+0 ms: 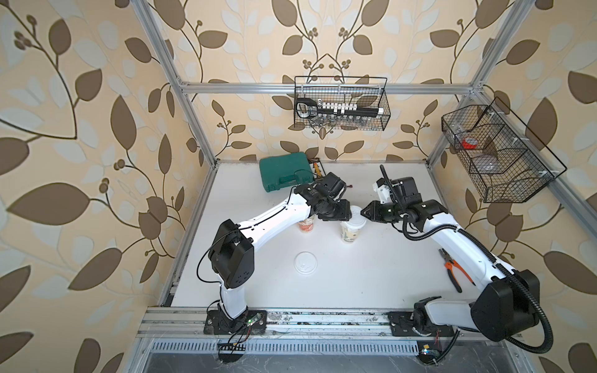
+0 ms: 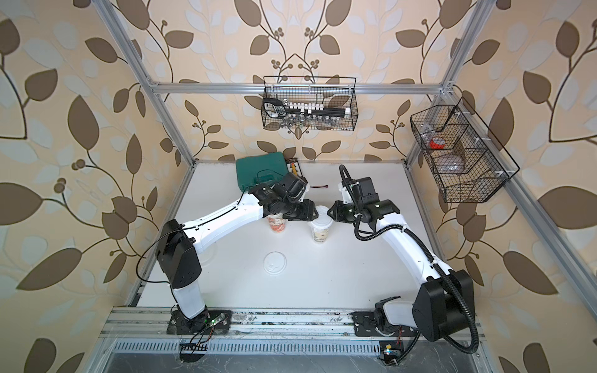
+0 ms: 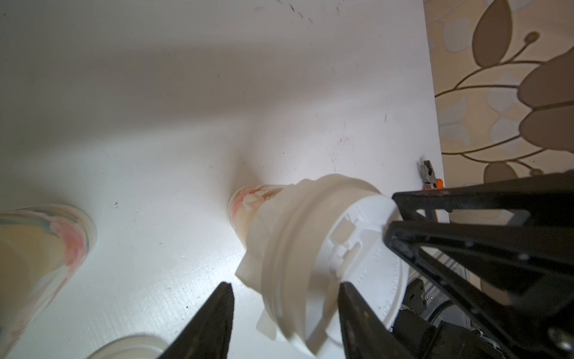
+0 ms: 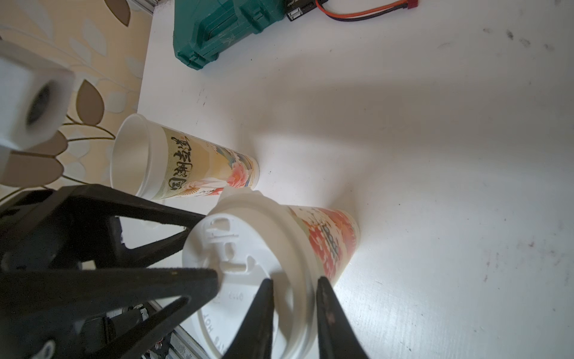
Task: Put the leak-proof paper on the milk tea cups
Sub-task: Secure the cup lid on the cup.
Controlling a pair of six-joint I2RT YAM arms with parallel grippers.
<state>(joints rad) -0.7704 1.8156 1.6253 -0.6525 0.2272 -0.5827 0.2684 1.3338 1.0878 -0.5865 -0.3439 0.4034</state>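
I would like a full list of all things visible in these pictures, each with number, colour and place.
lidded cup: 1, printed paper, table middle
open cup: 1, printed paper, beside it
fitted lid: 1, white, on the lidded cup
leak-proof paper: 1, whitish, edges showing under the fitted lid
loose lid: 1, white, flat on the table
tool case: 1, green, table's back
cable: 1, red-black, beside the case
pliers: 1, orange-handled, near the right arm
back basket, side basket: 2, black wire, hung up
left gripper: black, jaws open
right gripper: black, jaws closed on the fitted lid's rim
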